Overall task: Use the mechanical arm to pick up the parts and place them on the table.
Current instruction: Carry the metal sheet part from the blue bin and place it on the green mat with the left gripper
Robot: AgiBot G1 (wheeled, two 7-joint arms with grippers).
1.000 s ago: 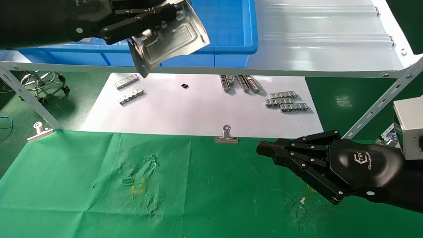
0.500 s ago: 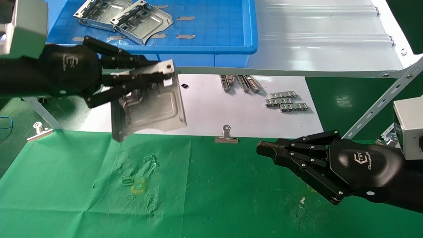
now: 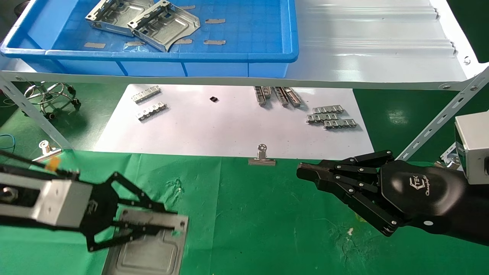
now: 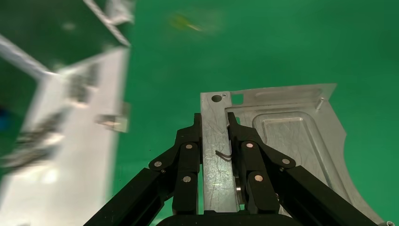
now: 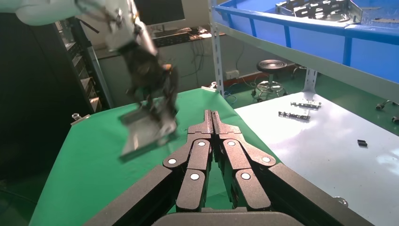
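My left gripper (image 3: 168, 225) is shut on the raised edge of a silver plate (image 3: 149, 252) and holds it low over the green table (image 3: 248, 229) at the front left. I cannot tell whether the plate touches the cloth. In the left wrist view the fingers (image 4: 188, 146) clamp the plate's (image 4: 291, 136) edge strip. Two more plates (image 3: 110, 13) (image 3: 166, 25) lie in the blue bin (image 3: 191, 57) on the shelf. My right gripper (image 3: 301, 172) is shut and empty, parked over the table at the right. It also shows in the right wrist view (image 5: 212, 113).
The white metal shelf (image 3: 363, 46) spans the back, with slanted legs at both sides. A white paper sheet (image 3: 229, 130) carries several toothed strips (image 3: 330, 116). Binder clips (image 3: 261, 156) (image 3: 46, 151) hold the cloth's back edge. A stool (image 3: 47, 93) stands at the far left.
My left arm has brought the plate down from in front of the shelf to the front left of the green table. The right arm has not moved.
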